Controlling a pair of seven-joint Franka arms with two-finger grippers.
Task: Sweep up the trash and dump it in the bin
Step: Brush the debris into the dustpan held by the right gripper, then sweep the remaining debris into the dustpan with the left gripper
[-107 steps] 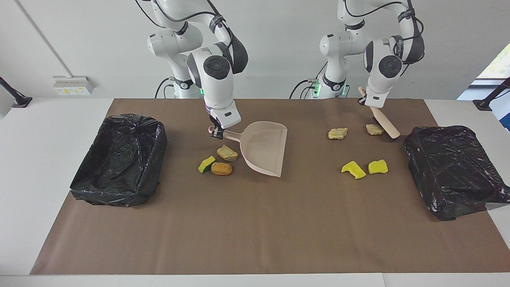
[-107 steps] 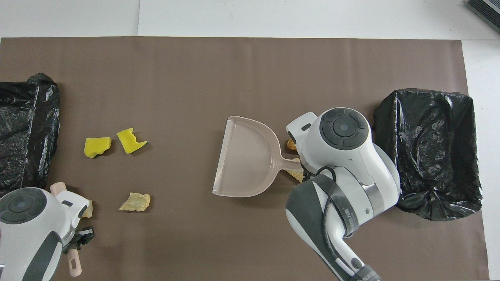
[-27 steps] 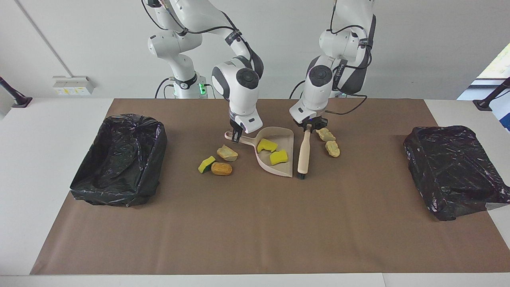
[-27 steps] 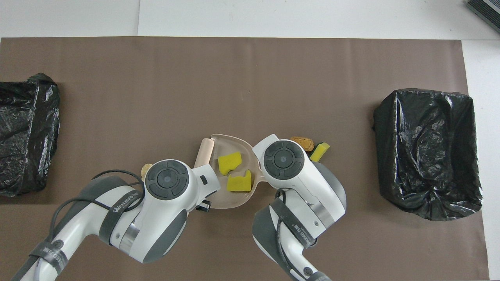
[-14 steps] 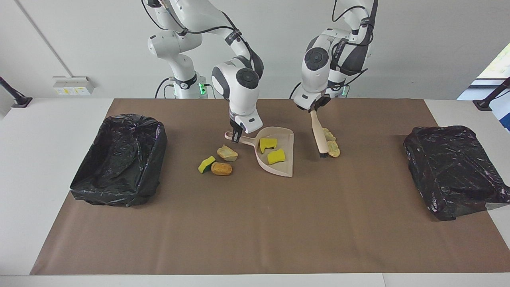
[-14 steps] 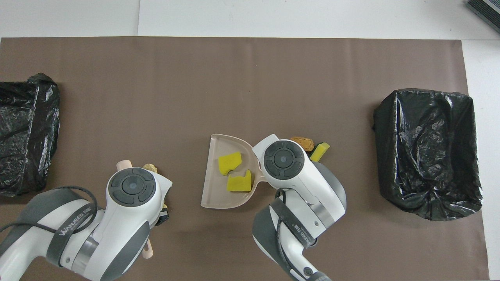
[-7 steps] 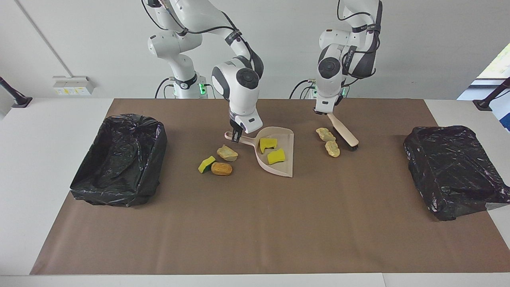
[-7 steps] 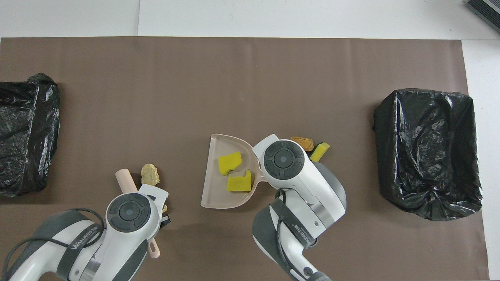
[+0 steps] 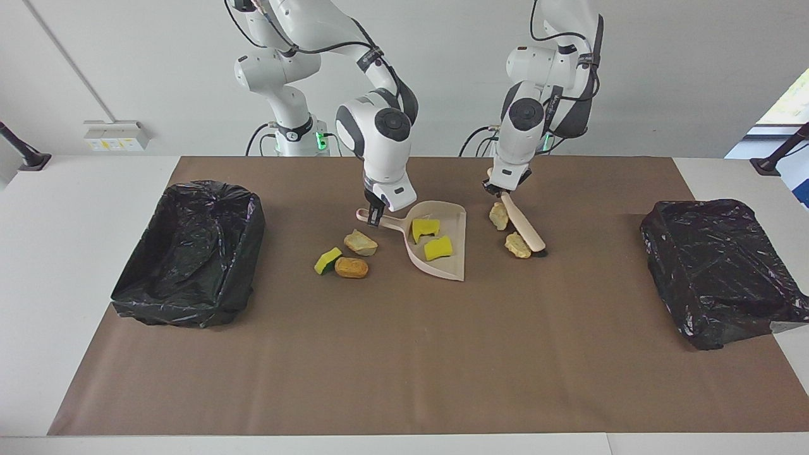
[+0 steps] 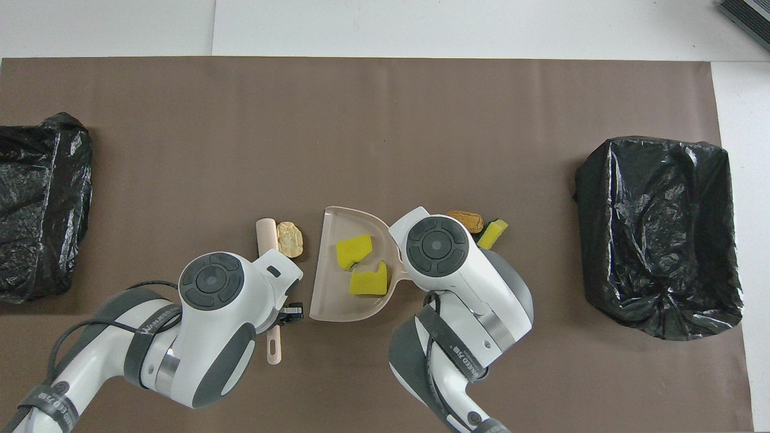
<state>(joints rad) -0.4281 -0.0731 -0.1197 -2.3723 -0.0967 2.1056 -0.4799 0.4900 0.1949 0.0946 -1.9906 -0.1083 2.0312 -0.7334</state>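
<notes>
Beside the left claw (image 9: 497, 188)'s brush (image 9: 523, 223): two tan lumps (image 9: 517, 245)

seven scraps (image 9: 430, 238): three yellow sponges, four tan lumps; two bins (image 9: 189, 253); one dustpan (image 9: 450, 265), one brush (image 9: 523, 224).

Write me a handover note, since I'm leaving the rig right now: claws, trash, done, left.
Left claw: shut on the brush, its head beside two tan lumps.
Right claw: shut on the dustpan handle.
Done: two yellow sponge pieces lie in the pan.
Left: sweep in both tan lumps, then the three scraps by the pan's handle, toward the right arm's bin; dump. Neither bin shows trash.
</notes>
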